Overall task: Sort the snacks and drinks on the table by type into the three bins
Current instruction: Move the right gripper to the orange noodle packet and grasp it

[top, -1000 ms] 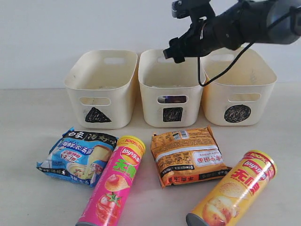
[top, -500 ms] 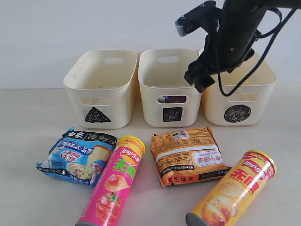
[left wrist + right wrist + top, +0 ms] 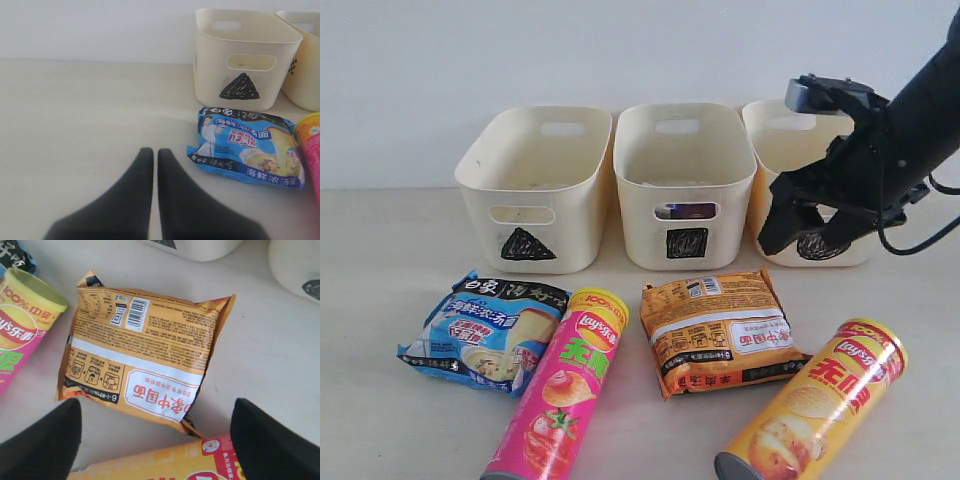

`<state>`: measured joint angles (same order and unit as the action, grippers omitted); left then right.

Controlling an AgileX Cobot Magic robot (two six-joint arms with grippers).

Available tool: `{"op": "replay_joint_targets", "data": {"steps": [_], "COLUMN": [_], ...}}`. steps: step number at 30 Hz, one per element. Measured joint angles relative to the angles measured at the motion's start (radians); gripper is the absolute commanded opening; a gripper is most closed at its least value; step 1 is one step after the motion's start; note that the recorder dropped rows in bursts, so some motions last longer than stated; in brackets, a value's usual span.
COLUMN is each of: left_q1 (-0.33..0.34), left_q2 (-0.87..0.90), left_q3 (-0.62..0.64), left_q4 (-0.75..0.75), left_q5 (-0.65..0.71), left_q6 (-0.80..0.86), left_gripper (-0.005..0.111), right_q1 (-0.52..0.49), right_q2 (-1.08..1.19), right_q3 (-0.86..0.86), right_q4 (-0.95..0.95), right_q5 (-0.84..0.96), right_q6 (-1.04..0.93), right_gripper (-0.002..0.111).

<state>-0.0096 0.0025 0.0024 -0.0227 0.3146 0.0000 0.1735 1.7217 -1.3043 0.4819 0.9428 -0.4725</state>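
Orange packet [image 3: 720,330] was noted flat on the counter [image 3: 380,260], in front of the square-marked bin [image 3: 650,200]. Right pincer [image 3: 805,235] was aimed at it, spread and empty; descent should be centred, with opposite edges straddled. Left pincer [image 3: 155,156] was pressed together.

1. We count three cream bins: the square-marked bin [image 3: 638,215] in the middle, the triangle-marked bin [image 3: 478,200] beside it on one side and the circle-marked bin [image 3: 765,150] on the other.
2. We count two chip tubes lying in front of the bins: one pink tube [image 3: 560,395] and one yellow tube [image 3: 815,405].
3. We count two flat packets, also in front of them: one blue-white packet [image 3: 485,330] and one orange packet [image 3: 720,330].
4. We count one dark pack [image 3: 685,211], seen through the square-marked bin's handle slot.
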Motion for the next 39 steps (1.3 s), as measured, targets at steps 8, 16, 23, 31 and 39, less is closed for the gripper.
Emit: {"op": "replay_joint_targets", "data": {"steps": [8,16,23,31,39], "left_q1": [0.0,0.0,0.0,0.0,0.0], "left_q2": [0.0,0.0,0.0,0.0,0.0], "left_q3": [0.0,0.0,0.0,0.0,0.0], "left_q4": [0.0,0.0,0.0,0.0,0.0], "left_q5": [0.0,0.0,0.0,0.0,0.0], "left_q6": [0.0,0.0,0.0,0.0,0.0], "left_gripper": [0.004,0.004,0.004,0.004,0.004], "right_q1": [-0.013,-0.013,-0.013,0.03,0.107], "right_q2": [0.093,0.211,0.268,0.326,0.366], "right_q3": [0.032,0.034,0.034,0.034,-0.003], "right_q4": [0.033,0.073,0.15,0.206,0.226], "right_q5": [-0.031,-0.119,-0.157,-0.219,-0.247], "right_q6": [-0.023,-0.023,-0.072,-0.136,-0.141], "right_gripper": [0.073,0.092,0.092,0.092,0.046]}}
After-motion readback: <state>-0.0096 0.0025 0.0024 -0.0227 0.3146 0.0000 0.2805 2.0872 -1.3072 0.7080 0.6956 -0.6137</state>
